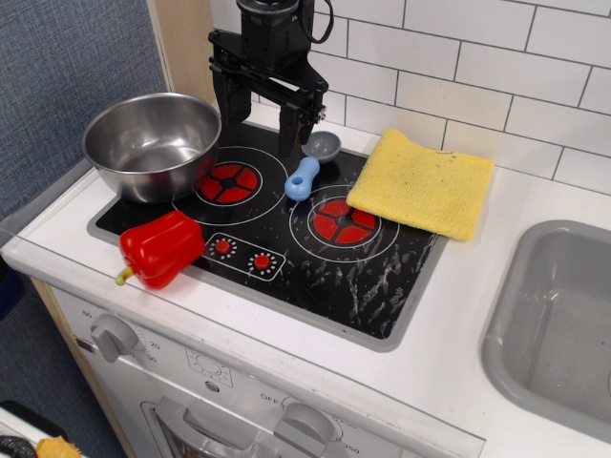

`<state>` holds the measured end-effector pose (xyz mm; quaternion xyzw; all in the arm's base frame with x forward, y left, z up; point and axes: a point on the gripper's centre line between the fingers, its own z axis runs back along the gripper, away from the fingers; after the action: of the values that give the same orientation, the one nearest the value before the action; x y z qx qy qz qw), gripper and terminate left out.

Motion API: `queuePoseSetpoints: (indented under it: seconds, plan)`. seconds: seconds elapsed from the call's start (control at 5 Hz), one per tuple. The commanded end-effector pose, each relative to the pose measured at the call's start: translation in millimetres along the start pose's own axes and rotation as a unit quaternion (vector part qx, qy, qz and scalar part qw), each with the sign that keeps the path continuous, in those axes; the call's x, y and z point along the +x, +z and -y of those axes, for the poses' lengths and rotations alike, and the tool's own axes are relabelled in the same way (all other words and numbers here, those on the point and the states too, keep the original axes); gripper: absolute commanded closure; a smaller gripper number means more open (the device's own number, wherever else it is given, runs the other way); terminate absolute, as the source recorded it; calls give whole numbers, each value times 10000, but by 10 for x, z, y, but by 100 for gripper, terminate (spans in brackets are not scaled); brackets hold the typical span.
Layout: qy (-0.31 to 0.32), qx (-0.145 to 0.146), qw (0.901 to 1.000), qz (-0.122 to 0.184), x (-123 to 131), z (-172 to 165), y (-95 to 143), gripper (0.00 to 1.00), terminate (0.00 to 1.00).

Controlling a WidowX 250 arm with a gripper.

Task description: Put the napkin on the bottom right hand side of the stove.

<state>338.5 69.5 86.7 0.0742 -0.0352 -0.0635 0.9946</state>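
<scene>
The yellow napkin (423,181) lies flat, half on the far right corner of the black stove (315,272) and half on the white counter, just past the right burner (344,220). My black gripper (256,122) hangs open and empty over the stove's back edge, above the left burner (229,182). It is well left of the napkin and touches nothing. The stove's near right area shows bare black glass with white scuffs.
A steel bowl (151,144) sits at the stove's far left corner. A red toy pepper (160,249) lies on the near left edge. A blue and grey spoon (309,167) lies between the burners. A grey sink (558,324) is at the right. A tiled wall stands behind.
</scene>
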Motion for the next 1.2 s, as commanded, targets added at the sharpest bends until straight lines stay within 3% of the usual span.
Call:
queuePoseSetpoints:
  seconds: [0.0,0.4,0.6,0.8,1.0]
  plan:
    - [0,0,10000,0,0,0,0,0,0]
    - [-728,-258,9954,573,487,715,167,0,0]
    - [-808,-420,9936,662,741,1026,211,0,0]
    - [-499,-513,9957,582,945,1118,77,0,0]
    - [-200,-556,9979,262,960,1044,-194,0,0]
